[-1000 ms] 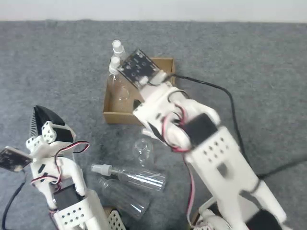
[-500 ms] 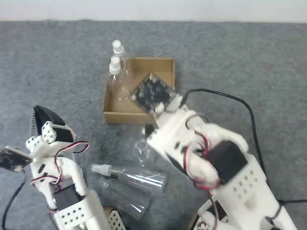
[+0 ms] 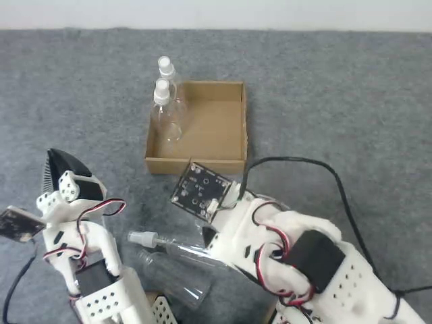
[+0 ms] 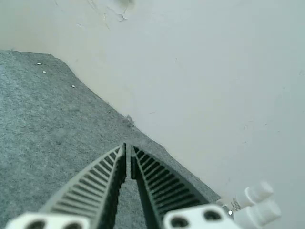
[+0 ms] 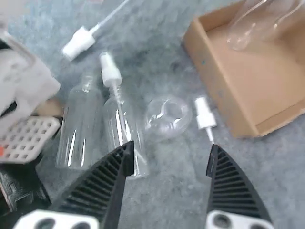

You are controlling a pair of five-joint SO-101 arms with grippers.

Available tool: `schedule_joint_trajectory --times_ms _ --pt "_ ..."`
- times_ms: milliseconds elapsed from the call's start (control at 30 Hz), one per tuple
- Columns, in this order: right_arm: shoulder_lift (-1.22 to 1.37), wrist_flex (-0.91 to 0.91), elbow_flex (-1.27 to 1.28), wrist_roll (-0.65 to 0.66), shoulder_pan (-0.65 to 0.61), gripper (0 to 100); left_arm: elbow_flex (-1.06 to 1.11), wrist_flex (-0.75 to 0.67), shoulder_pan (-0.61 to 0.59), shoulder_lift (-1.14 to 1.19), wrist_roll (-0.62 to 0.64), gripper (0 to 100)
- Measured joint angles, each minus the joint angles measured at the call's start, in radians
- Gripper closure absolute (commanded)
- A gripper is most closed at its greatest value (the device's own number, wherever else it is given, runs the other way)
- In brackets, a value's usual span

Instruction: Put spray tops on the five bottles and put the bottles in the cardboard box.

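Beside the box (image 3: 196, 164), 3 bottles (image 5: 119, 126) are seen on the worktop (image 3: 337, 101), 1 capped; 2 capped bottles (image 3: 169, 120) are stood inside it. Above the 3, the right jaws are spread; the left jaws are clenched.

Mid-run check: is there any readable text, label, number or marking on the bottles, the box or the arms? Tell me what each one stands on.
No text can be read in any view.
On the cardboard box: plain brown walls, no print.
On the bottles in the box and the lying bottles: clear plastic, no labels.
On the black camera board at the right arm's wrist: any markings are too small to read.
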Motion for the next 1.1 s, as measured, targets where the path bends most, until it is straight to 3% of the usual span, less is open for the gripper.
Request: schedule_joint_trajectory --times_ms 600,1100 --pt "-0.227 -0.437 0.585 0.051 -0.008 78.9 0.000 0.000 0.000 0.000 -0.029 99" --pt "-0.308 -0.746 0.835 0.063 -0.008 79.0 0.000 0.000 0.000 0.000 -0.057 99"
